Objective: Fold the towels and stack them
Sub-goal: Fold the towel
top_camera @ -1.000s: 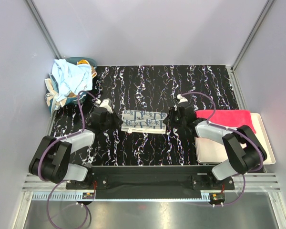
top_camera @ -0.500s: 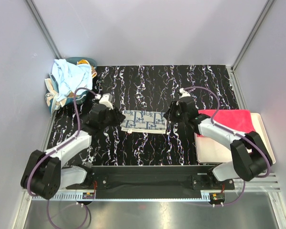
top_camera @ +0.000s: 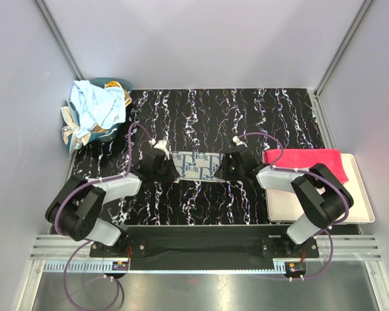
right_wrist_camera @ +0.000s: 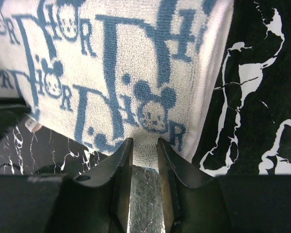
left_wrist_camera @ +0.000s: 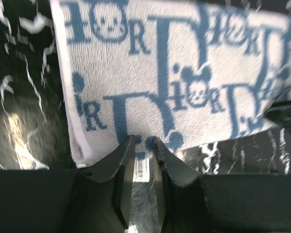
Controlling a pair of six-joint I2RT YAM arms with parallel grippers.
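Marbled table (top_camera: 279,116), monogram towel (top_camera: 196,165); pink towel (top_camera: 305,159) overhead only.

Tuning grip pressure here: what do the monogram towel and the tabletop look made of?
Monogram towel: likely cotton terry, matte; its looped, nubbly pile shows up close.
Tabletop: hard and smooth, probably marble-print laminate; slight sheen, black with white veins.

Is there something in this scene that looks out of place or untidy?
The light blue towel lies crumpled in a heap over a basket at the far left corner, not folded. The pink towel sits slightly skewed on the far end of the tray. Nothing looks spilled or damaged.
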